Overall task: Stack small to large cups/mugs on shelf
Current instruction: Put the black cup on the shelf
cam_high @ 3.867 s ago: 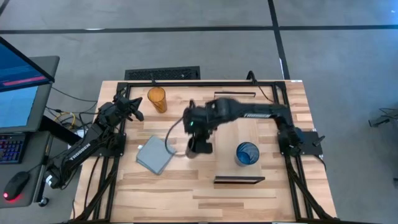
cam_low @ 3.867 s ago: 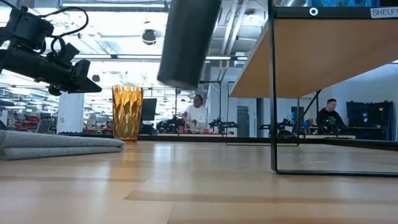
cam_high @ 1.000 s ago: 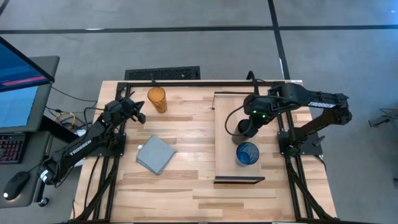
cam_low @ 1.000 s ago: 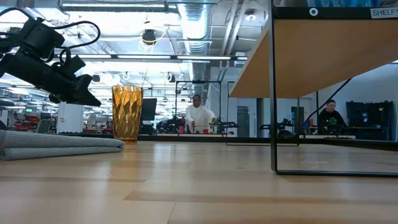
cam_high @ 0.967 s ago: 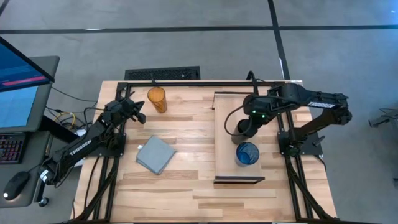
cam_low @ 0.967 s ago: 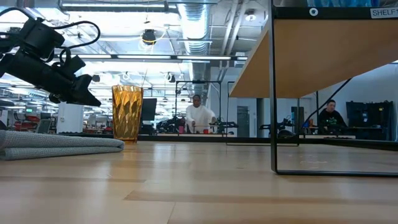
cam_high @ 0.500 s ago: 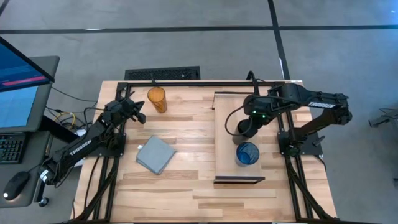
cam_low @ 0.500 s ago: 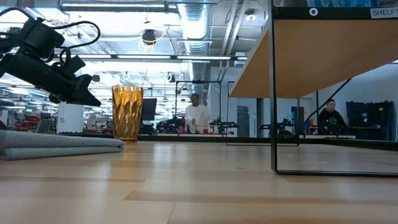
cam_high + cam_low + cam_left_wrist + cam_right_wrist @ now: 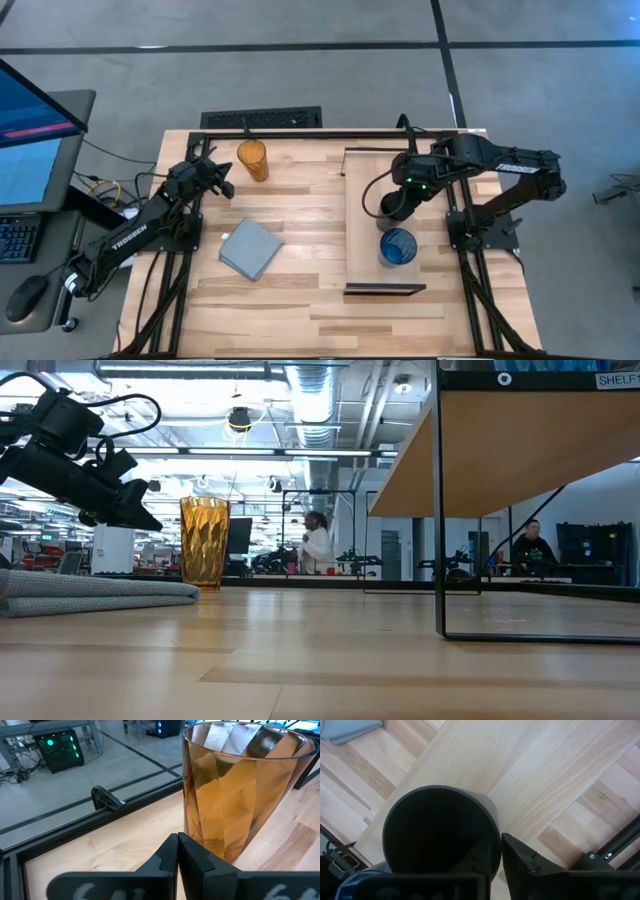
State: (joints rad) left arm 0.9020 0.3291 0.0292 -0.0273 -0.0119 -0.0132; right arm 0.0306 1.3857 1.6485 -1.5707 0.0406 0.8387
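The black cup (image 9: 397,206) is over the far half of the light-wood shelf (image 9: 368,262), and my right gripper (image 9: 408,192) is slightly open around its rim. The wrist view looks down into the cup (image 9: 440,827). The blue cup (image 9: 397,246) stands on the shelf just nearer. The amber tumbler (image 9: 252,160) stands on its base on the tabletop at the far left; it also shows in the low view (image 9: 204,543). My left gripper (image 9: 177,842) is shut and empty, a little apart from the tumbler (image 9: 240,790), on its left side (image 9: 220,181). My right gripper is opening around the black cup's rim (image 9: 495,837), one finger inside the cup and one finger (image 9: 520,860) outside. The fingers come from above, pointing down. The cup is upright, mouth up; whether its base rests on the shelf cannot be told.
A grey-blue folded cloth (image 9: 250,248) lies on the tabletop left of the shelf; it also shows in the low view (image 9: 95,593). The shelf's dark metal bracket (image 9: 438,510) stands on the table. People move in the room behind.
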